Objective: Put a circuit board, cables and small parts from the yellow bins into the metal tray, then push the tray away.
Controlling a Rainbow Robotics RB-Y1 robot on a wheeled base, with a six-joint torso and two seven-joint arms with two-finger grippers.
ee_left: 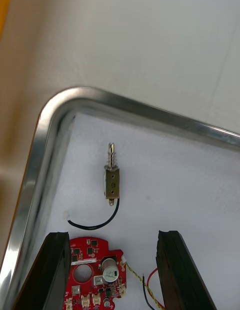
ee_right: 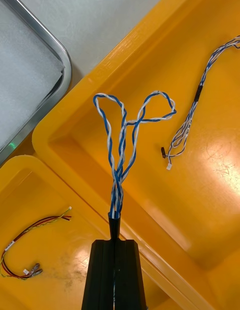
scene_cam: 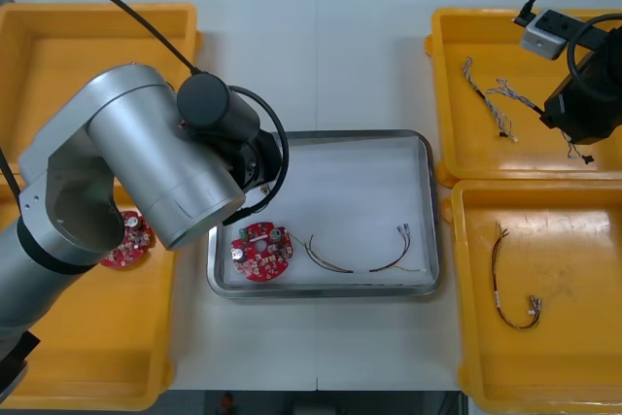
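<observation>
Front view: the right gripper (scene_cam: 579, 125) hangs over the far right yellow bin (scene_cam: 439, 104). The left arm (scene_cam: 146, 162) covers the left end of the metal tray (scene_cam: 431, 221), which already holds a circuit board (scene_cam: 260, 250) and red and yellow cables (scene_cam: 326, 255). Right wrist view: the fingers are closed on a blue and white cable (ee_right: 120, 150), whose loops hang free above the bin floor. Judgement: lift until the loops clear the bin wall, carry to the tray's bare far right part, well away from the left arm, and release low. Left wrist view: the left gripper (ee_left: 114, 235) is open above the board, with a small metal part (ee_left: 112, 177) beyond it on the white lining. The tabletop (scene_cam: 360, 55) is light and flat; the room past its far edge is dark.
</observation>
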